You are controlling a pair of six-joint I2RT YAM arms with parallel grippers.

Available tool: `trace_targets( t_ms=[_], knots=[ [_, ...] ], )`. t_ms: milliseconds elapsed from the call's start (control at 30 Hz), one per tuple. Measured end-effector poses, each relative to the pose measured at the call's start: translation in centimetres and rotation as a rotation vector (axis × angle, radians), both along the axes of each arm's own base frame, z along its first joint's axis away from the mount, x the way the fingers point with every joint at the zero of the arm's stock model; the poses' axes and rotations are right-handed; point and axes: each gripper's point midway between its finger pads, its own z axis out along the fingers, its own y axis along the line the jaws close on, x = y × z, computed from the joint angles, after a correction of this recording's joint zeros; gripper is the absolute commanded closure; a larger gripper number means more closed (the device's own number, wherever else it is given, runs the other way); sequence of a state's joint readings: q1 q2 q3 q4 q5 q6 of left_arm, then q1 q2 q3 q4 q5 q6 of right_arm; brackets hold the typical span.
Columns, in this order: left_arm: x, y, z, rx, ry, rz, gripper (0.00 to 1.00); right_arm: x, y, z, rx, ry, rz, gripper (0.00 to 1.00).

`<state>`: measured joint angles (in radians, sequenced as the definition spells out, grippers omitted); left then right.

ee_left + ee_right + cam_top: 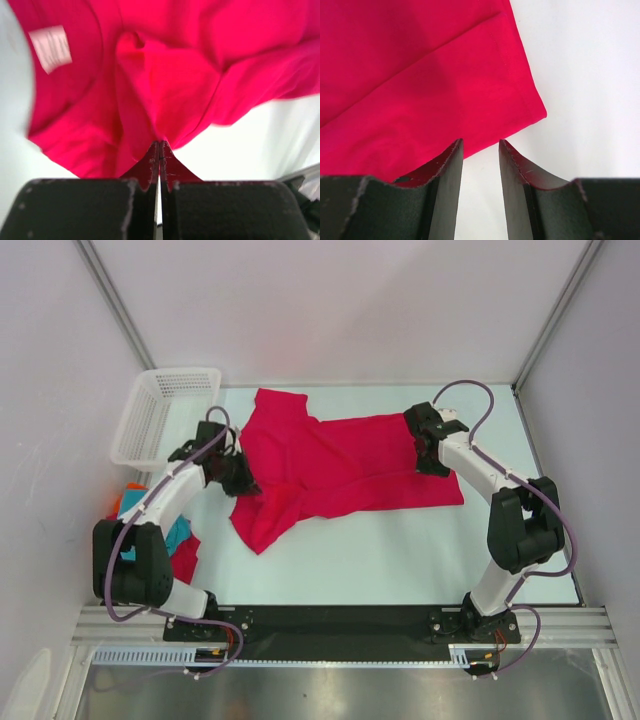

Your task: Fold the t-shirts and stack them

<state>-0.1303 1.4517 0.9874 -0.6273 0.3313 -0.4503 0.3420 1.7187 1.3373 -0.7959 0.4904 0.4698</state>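
Note:
A large crimson t-shirt (345,468) lies spread and rumpled across the middle of the table. My left gripper (242,482) is at its left side, by the collar end. In the left wrist view that gripper (160,144) is shut on a pinch of the crimson t-shirt (165,85), and folds of cloth gather into the tips; a white label (50,47) shows inside the neck. My right gripper (432,460) is at the shirt's right hem. In its wrist view it (481,143) stands open just off the hem corner (532,110), with bare table between the fingers.
A white mesh basket (165,415) stands at the back left. Teal (180,533), red (186,558) and orange (127,500) folded shirts lie at the left edge under my left arm. The white table (400,550) has walls on three sides.

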Motion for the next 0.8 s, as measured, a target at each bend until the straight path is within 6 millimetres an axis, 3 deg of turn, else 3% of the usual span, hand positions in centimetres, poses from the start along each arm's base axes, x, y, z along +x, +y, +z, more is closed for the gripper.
trace_targets(
  t_ms=[133, 233, 433, 600, 633, 667, 733, 767, 800],
  knots=[
    [3.4, 2.0, 3.2, 0.056, -0.086, 0.045, 1.0, -0.1, -0.4, -0.1, -0.003, 0.004, -0.007, 0.6],
    [5.0, 4.5, 4.5, 0.107, -0.116, 0.1, 1.0, -0.5, -0.9, -0.1, -0.008, 0.011, -0.013, 0.6],
    [4.6, 7.4, 3.9, 0.16, -0.071, 0.158, 1.0, -1.2, -2.0, -0.1, -0.014, 0.017, -0.025, 0.6],
    [3.6, 8.5, 2.8, 0.17, -0.03, 0.176, 0.96, -1.6, -2.3, -0.4, -0.017, 0.026, -0.03, 0.6],
    [3.4, 8.7, 2.5, 0.171, -0.019, 0.183, 0.88, -1.6, -2.3, -0.4, -0.017, 0.028, -0.029, 0.6],
    [3.2, 8.9, 2.3, 0.171, -0.011, 0.185, 0.68, -1.6, -2.3, -0.5, -0.018, 0.029, -0.029, 0.6],
    [3.1, 9.0, 2.2, 0.169, -0.006, 0.184, 0.44, -1.7, -2.3, -0.6, -0.018, 0.032, -0.027, 0.59],
    [3.1, 9.0, 2.2, 0.168, -0.008, 0.178, 0.28, -1.8, -2.4, -0.6, -0.019, 0.033, -0.026, 0.6],
    [3.0, 8.9, 2.2, 0.167, -0.01, 0.171, 0.23, -1.8, -2.4, -0.6, -0.018, 0.033, -0.026, 0.59]
  ],
)
